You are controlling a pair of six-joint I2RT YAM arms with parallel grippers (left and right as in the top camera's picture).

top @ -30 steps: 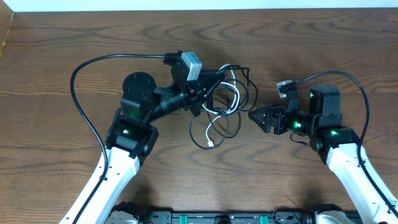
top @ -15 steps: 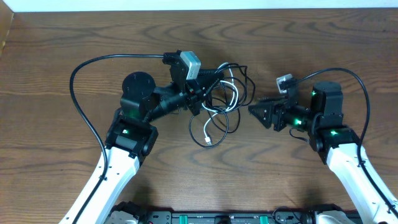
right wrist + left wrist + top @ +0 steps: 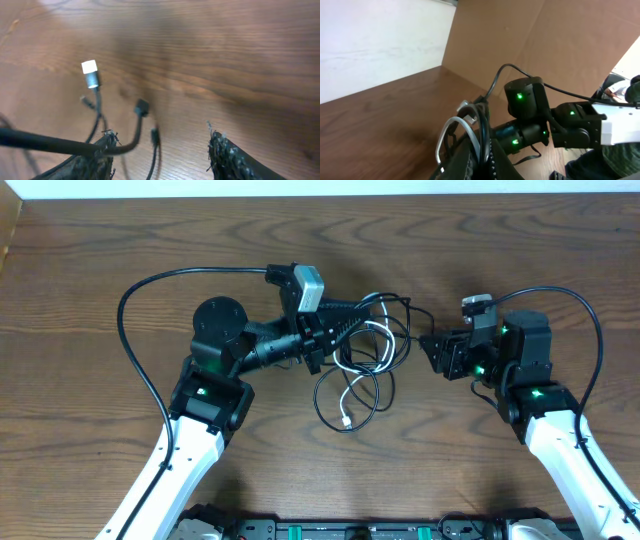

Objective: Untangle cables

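Two arms work over one wooden table (image 3: 100, 240), and between them hang several thin cables (image 3: 370, 345) knotted into a single tangle: black cables (image 3: 318, 392) and one white cable (image 3: 347, 421). The tangle hangs near the middle of the table, slightly right of centre, just beside the tip of the left arm and near the right one. A loop of it trails toward the near edge, where the white cable ends in a small pale plug hanging above the wood.

The left gripper (image 3: 335, 330) reaches in from the left with its jaws pressed together on the cables. In the left wrist view the white cable (image 3: 462, 122) arches up out of the left gripper (image 3: 481, 160) in a loop, with black cables (image 3: 483, 127) running alongside it.

The right gripper (image 3: 435, 350) faces the tangle from the right. Its wrist view shows the right gripper (image 3: 160, 137) with jaws spread and bare wood between them. A black cord crosses its left finger (image 3: 95, 155); whether that finger presses on it cannot be told.

Three plug ends show in that view: a silver plug (image 3: 90, 73), a black plug (image 3: 141, 107) and a smaller dark plug (image 3: 155, 134), all hanging above the wood.
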